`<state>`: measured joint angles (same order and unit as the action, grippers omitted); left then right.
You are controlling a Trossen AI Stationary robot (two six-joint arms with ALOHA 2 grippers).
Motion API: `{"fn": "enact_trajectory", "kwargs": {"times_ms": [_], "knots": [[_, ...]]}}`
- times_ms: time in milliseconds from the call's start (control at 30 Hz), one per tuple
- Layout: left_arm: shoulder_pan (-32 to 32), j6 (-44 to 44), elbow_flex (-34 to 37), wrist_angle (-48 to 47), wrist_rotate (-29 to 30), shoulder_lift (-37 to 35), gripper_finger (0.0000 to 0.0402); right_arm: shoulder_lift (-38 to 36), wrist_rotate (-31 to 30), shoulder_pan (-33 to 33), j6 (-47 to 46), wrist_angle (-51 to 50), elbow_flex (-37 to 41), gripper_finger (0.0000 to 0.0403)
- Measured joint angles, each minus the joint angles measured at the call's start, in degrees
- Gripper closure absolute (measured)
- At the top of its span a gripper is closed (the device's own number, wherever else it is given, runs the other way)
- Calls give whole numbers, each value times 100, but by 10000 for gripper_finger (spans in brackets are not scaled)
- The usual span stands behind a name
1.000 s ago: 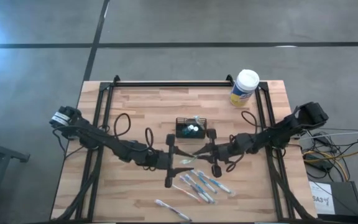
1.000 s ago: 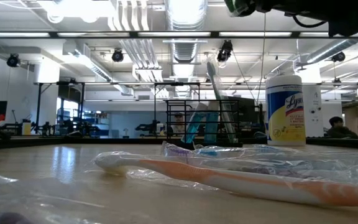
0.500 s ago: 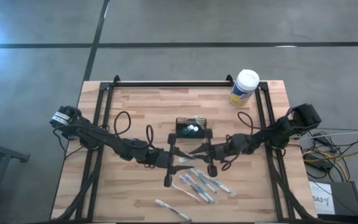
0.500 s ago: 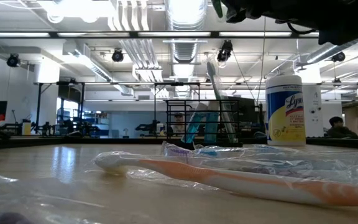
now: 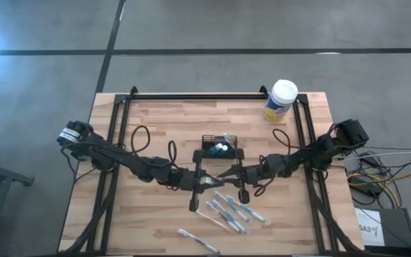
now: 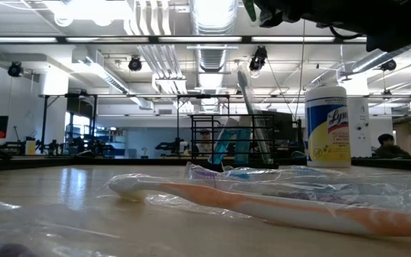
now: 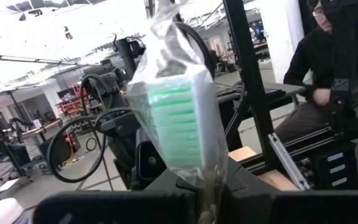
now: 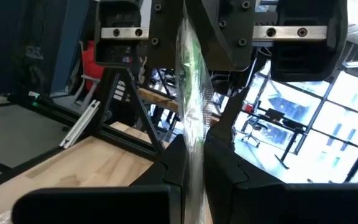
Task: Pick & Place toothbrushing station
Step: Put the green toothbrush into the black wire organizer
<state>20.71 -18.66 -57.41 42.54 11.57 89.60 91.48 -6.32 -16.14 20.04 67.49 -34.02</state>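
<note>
Since a second ago the left end effector (image 5: 204, 181) has clamped onto the bagged green toothbrush (image 7: 178, 118), which the right end effector (image 5: 228, 173) grips too, both hanging just in front of the black caddy (image 5: 220, 146) at mid worktop (image 5: 155, 121). That light wire-mesh caddy looks stiff; its rim should give the surest hold, though brushes stand inside

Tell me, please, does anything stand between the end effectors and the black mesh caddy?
Nothing visible does. The caddy sits just beyond the left end effector and right end effector, though both are shut on one wrapped green toothbrush.
</note>
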Motion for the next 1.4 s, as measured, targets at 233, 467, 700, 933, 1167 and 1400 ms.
{"fn": "enact_trajectory", "kwargs": {"times_ms": [233, 467, 700, 933, 1167, 1400], "knots": [[73, -36, 17, -1110, 307, -537, 394, -224, -190, 0, -169, 80, 177, 297], [313, 309, 55, -2712, 1060, -1663, 394, -1082, -648, -3, -464, 13, 792, 213], [693, 1127, 338, -4633, 2439, -3009, 394, -2641, -1613, -202, -671, -436, 1860, 194], [801, 1946, 1850, -4506, 2725, -4397, 394, -4323, -1640, -273, -1042, -742, 2903, 232], [763, 1937, 3099, -3678, 2878, -5379, 394, -5671, -1616, -273, -1149, -2564, 3064, 345], [750, 1991, 3456, -3675, 3275, -5970, 394, -6328, -1554, -273, -1216, -3583, 3008, 392]]}}
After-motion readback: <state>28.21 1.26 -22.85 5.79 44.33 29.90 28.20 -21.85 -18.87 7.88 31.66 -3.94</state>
